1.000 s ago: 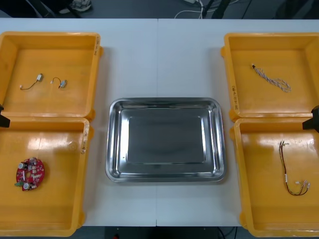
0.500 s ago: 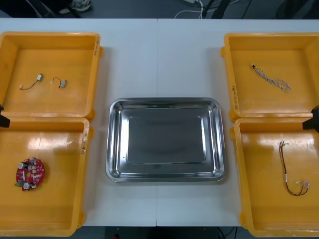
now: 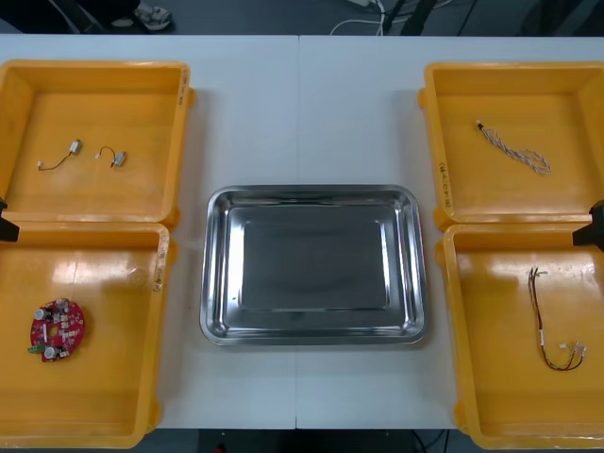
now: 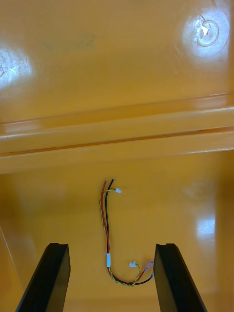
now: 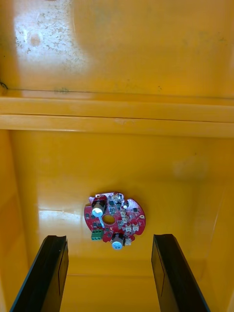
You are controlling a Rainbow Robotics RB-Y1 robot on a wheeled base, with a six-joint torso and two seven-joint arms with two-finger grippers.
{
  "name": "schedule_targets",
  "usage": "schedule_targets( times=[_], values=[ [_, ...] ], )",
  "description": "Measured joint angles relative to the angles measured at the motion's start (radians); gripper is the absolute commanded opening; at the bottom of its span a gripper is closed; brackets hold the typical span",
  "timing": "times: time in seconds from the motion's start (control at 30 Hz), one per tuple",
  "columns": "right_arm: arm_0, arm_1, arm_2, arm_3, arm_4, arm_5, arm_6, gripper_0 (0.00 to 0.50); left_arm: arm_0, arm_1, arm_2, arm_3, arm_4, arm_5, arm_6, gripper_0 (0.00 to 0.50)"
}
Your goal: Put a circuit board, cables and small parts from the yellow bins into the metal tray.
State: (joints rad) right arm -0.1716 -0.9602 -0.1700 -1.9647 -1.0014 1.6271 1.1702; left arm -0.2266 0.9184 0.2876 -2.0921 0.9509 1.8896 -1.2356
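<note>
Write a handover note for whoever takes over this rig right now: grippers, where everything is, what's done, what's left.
Left gripper: open, aimed at the circuit board in the near left bin.
Right gripper: open, aimed at the red and yellow cable in the near right bin.
Two small metal parts lie in the far left bin, the twisted cable in the far right bin.
Done: nothing; the tray holds nothing.
Left: move everything.

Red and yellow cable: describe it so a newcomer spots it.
From the metal tray, go to the robot's right, to the nearer yellow bin. The red and yellow cable lies alone there, hooked like a J, with white plugs, unlike the twisted blue and white cable in the farther bin.
</note>
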Motion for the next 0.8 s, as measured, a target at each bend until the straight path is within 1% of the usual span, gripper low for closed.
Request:
schedule_targets(
  times=[0.8],
  values=[
    [0.0,0.0,0.0,0.0,0.0,0.0,0.0,0.5,0.0,0.0,0.0,0.0,0.0,0.0,0.0,0.5]
  ],
)
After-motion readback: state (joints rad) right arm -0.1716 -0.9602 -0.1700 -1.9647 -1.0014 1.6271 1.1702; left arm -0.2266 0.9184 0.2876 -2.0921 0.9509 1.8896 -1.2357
